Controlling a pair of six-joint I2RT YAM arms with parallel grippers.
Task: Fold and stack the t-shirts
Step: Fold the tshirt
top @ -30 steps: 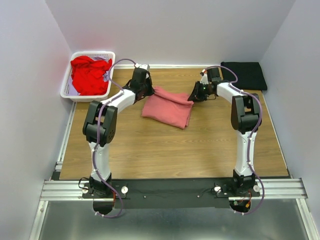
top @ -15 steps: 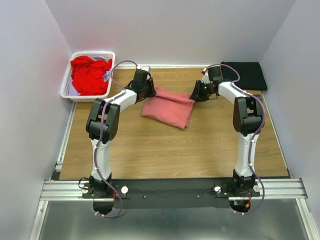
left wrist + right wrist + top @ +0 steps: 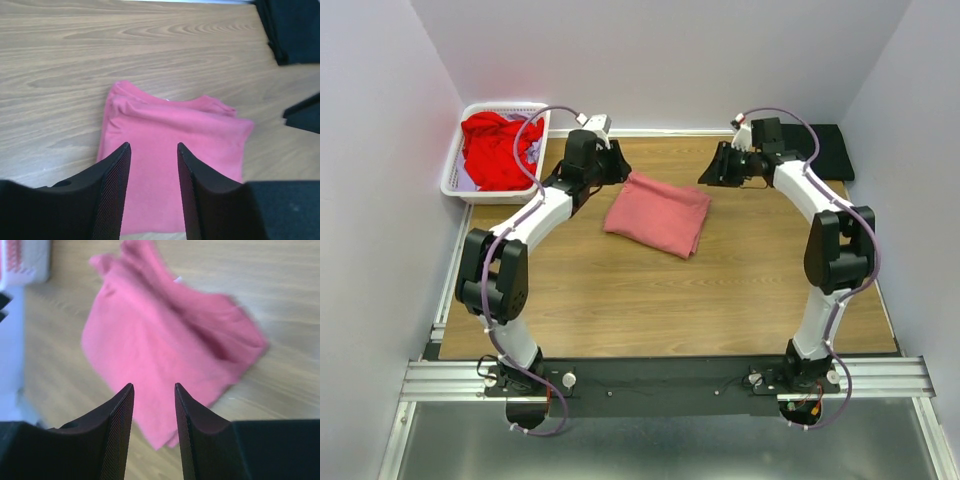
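Pale walls [image 3: 670, 60] closed round a wooden table [image 3: 650, 300]. From overhead, the salmon-pink t-shirt [image 3: 658, 215] lay folded on it, a little toward 12 o'clock from the middle. The red t-shirt [image 3: 500, 150] was heaped in a white basket [image 3: 453, 178] at 10 o'clock, and the black t-shirt [image 3: 818, 150] lay folded flat at 2 o'clock. That view hid how the fingers stood. The left wrist camera showed the left fingers [image 3: 120, 167] spread apart with nothing between them, over the pink cloth, and the black shirt at its 1 o'clock. The right wrist camera, though blurred, showed the right fingers [image 3: 125, 407] likewise parted and empty over the pink shirt, with a corner of the basket at 11 o'clock.
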